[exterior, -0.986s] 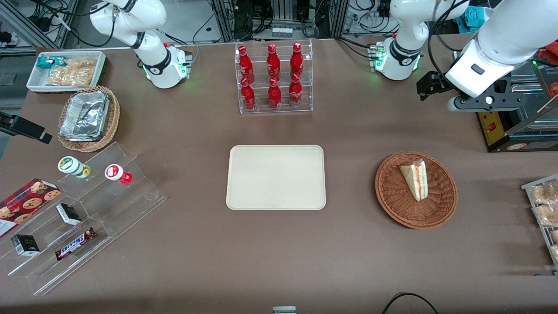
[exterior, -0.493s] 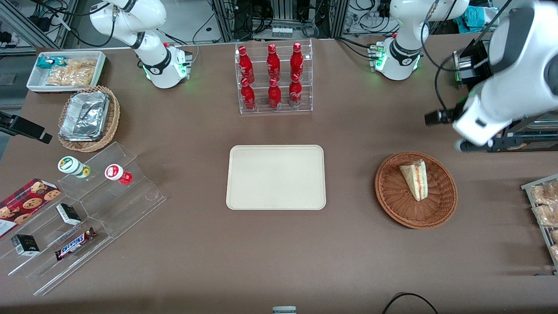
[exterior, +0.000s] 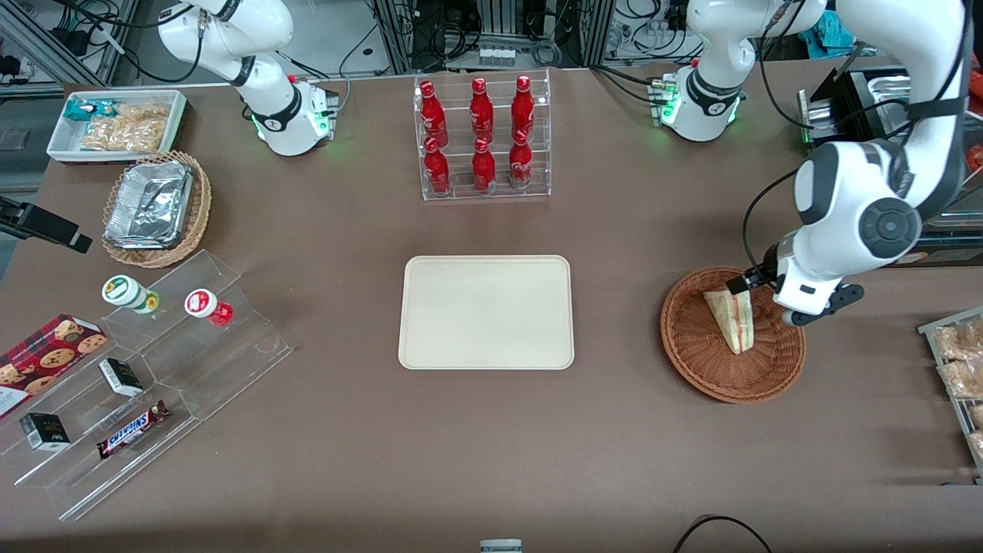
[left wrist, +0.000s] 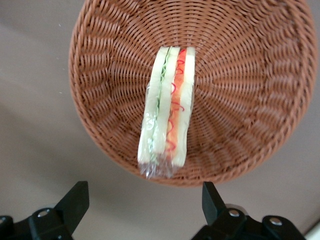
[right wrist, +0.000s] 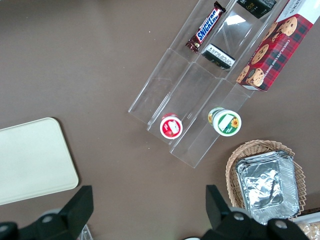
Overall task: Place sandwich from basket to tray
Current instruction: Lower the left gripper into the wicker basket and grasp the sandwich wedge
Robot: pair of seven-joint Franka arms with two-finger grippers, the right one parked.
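Note:
The sandwich (exterior: pixel 731 319) lies in the reddish-brown wicker basket (exterior: pixel 691 346), its filling edge up; the left wrist view shows the sandwich (left wrist: pixel 167 115) wrapped in clear film inside the basket (left wrist: pixel 240 75). My left gripper (exterior: pixel 800 306) hangs above the basket's rim on the working arm's end, a little above the sandwich. In the left wrist view the gripper (left wrist: pixel 142 200) is open and empty, its fingertips (left wrist: pixel 75 199) wide apart over bare table just outside the rim. The cream tray (exterior: pixel 486 311) lies empty at the table's middle and also shows in the right wrist view (right wrist: pixel 30 160).
A clear rack of red bottles (exterior: pixel 482 138) stands farther from the camera than the tray. A tan basket with foil trays (exterior: pixel 153 207), a white snack bin (exterior: pixel 115 123) and a stepped acrylic display (exterior: pixel 153 384) lie toward the parked arm's end. A snack rack (exterior: pixel 960 369) stands beside the basket.
My left arm has swung down and toward the camera, from high over the table's working end to just above the basket's rim. The sandwich and basket have not moved.

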